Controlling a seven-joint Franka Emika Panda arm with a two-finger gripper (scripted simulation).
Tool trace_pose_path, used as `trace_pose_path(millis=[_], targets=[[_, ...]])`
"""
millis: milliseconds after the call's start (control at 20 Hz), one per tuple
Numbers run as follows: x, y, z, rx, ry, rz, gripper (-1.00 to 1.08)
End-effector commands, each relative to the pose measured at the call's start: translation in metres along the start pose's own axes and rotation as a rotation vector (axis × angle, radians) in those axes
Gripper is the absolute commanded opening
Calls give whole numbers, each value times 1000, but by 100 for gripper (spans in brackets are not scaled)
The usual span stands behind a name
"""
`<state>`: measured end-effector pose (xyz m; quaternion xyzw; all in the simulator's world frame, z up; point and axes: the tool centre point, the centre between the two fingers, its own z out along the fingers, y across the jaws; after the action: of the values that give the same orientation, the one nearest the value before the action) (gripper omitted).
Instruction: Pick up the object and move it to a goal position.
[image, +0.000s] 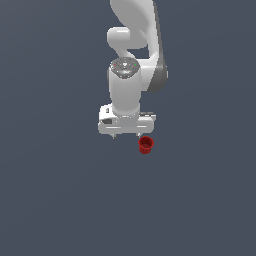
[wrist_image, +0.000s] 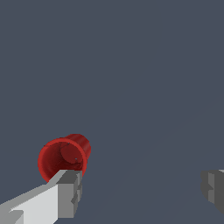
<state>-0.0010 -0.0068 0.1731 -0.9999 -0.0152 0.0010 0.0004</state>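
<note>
Our gripper hangs wide open and empty, with the cup off to one side of it, not between the fingers.

Starting from our white two-fingered gripper (image: 126, 135), the jaws stand far apart and hold nothing. In the wrist view one grey fingertip (wrist_image: 70, 192) sits right at the rim of the small red tapered cup (image: 145, 145), while the other fingertip (wrist_image: 214, 190) is well apart across bare floor. In the exterior view the cup lies just beside the gripper's right end. It seems upright, its round mouth facing the wrist camera. We judge the hand must shift toward the exterior view's right before closing.
</note>
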Motion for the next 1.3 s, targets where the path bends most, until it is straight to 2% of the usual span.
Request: trace_pose_path(millis=[0,600,1250], targets=[[0,0,0,0,0,2,100],[-2,-14,11,2,0,105,100],[-11,-48,37,4,0,367,100]])
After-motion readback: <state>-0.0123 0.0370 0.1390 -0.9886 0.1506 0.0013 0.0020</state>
